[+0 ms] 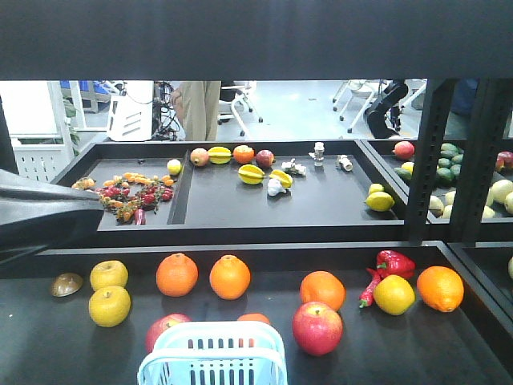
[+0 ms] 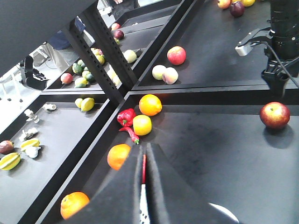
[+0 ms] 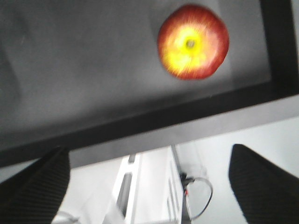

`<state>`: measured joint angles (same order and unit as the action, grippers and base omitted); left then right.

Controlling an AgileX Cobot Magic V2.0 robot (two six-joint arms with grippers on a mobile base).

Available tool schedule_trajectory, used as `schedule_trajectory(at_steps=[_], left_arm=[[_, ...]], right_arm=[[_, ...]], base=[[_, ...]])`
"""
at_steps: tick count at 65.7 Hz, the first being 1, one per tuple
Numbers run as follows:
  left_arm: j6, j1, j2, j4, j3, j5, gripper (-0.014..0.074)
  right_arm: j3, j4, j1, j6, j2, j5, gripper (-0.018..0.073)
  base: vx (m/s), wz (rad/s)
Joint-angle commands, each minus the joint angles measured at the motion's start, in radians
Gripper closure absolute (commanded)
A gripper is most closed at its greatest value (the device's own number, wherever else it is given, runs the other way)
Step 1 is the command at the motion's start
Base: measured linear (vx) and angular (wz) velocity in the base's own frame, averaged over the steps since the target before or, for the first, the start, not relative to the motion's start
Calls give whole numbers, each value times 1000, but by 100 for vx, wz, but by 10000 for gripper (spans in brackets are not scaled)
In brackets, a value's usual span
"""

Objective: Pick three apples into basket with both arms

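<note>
The pale light-blue slotted plastic basket sits at the near edge of the black surface. One glossy red apple with yellow blush rests just right of the basket, not touching it. A second red apple sits against the basket's left rear corner, partly hidden. Behind the basket lie four round oranges in a loose row, and far left of it two yellow apples.

The right end effector has its two dark fingers spread wide, empty, with a third red apple beyond them near the surface's edge. The left end effector shows its fingers close together, almost parallel, holding nothing.
</note>
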<state>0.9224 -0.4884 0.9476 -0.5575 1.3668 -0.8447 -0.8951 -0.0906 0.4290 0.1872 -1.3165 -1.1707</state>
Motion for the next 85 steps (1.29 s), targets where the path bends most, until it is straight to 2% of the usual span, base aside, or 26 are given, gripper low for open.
schedule_trajectory(at_steps=[1,9,44,68,85], left_arm=[[-10,-5,-7,-31,27,61,603],[-10,-5,-7,-31,27,61,603],[-10,-5,-7,-31,27,61,603],[-10,-5,-7,-31,27,61,603],[-10,-5,-7,-31,27,61,603]], right_arm=[[-20,31,5,-11,25,80,-160],[-20,40,5,-46,-10,130,-152],[-25,41,5,-46,-266,261,-126],[-101,45,5,-51,-281,203,-106],[-101,75,5,-47,-281,214,-99]], base=[[0,0],[0,0],[0,0],[0,0],[0,0]])
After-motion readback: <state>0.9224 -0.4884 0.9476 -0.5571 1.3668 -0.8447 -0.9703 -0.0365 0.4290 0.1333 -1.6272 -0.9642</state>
